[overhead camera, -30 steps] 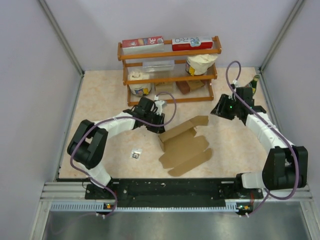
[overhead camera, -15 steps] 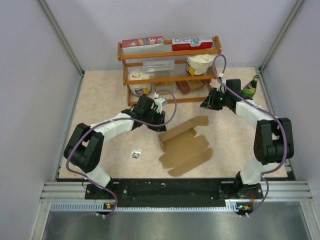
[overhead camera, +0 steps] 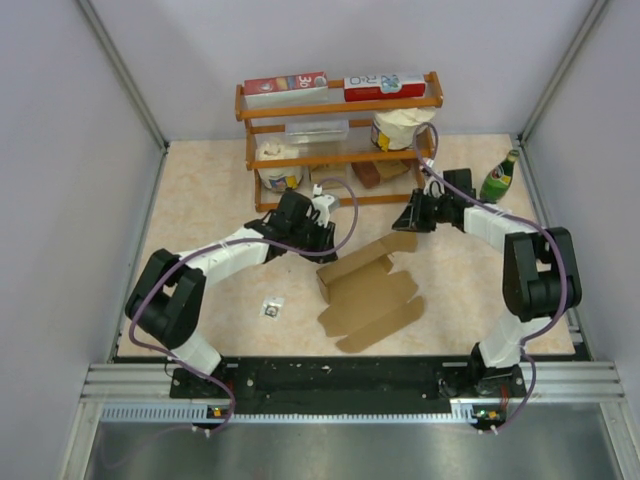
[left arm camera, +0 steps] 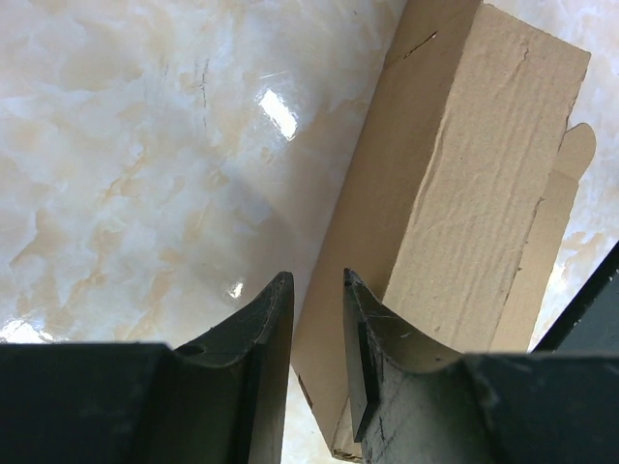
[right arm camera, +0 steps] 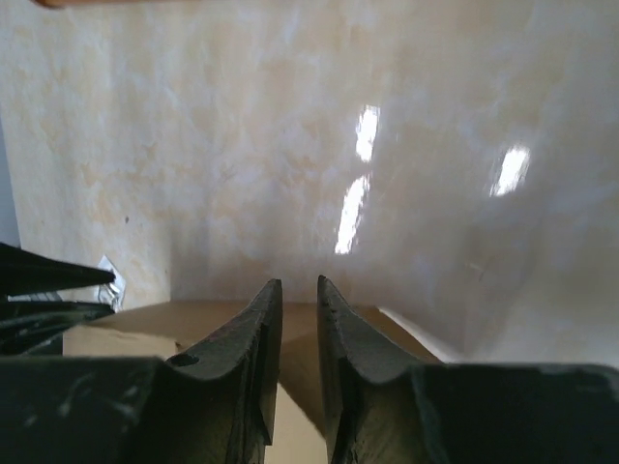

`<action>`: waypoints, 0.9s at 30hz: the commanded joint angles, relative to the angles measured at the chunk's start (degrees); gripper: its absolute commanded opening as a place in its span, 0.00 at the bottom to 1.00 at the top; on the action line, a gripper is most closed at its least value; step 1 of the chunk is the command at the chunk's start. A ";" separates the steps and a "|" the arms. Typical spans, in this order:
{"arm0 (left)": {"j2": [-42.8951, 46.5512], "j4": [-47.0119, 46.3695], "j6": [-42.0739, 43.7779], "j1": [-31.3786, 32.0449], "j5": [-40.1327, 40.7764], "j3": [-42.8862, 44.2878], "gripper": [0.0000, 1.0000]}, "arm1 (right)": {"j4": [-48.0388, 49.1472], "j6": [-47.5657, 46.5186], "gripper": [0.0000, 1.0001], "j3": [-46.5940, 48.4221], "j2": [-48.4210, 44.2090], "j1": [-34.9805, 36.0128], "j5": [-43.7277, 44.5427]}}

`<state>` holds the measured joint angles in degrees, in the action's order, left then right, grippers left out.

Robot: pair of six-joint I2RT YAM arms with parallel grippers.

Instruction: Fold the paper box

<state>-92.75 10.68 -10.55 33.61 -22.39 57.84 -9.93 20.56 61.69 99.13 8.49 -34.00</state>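
Note:
The paper box [overhead camera: 370, 292] is a plain brown cardboard sheet lying partly folded at the table's middle, with one long wall raised and its flaps spread flat. My left gripper [overhead camera: 318, 236] hovers at its back left corner. In the left wrist view [left arm camera: 314, 280] the jaws stand a narrow gap apart just above the box wall [left arm camera: 464, 164], holding nothing. My right gripper [overhead camera: 408, 221] is at the far right end of the raised flap. In the right wrist view [right arm camera: 293, 282] its jaws are a narrow gap apart and empty, with cardboard [right arm camera: 126, 333] below them.
A wooden shelf [overhead camera: 340, 104] with red-and-white cartons, tubs and small items stands at the back. A green bottle [overhead camera: 498, 178] stands at the back right. A small silver item [overhead camera: 271, 308] lies to the left of the box.
My right arm has swung left and down, from beside the bottle to the box's far right flap. My left gripper has barely moved.

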 commanded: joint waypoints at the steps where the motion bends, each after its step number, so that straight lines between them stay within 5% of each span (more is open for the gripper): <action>1: 2.84 -1.98 0.70 0.58 0.68 -0.10 0.32 | -0.17 -1.48 0.21 -4.82 -4.91 0.30 -3.27; 27: 14.09 0.13 3.25 6.12 5.78 -5.63 0.33 | -1.58 -0.52 0.20 -12.38 -14.31 0.39 -2.39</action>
<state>-79.61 11.14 -8.40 39.18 -17.39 53.39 -12.08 20.56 50.43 88.29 8.51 -35.20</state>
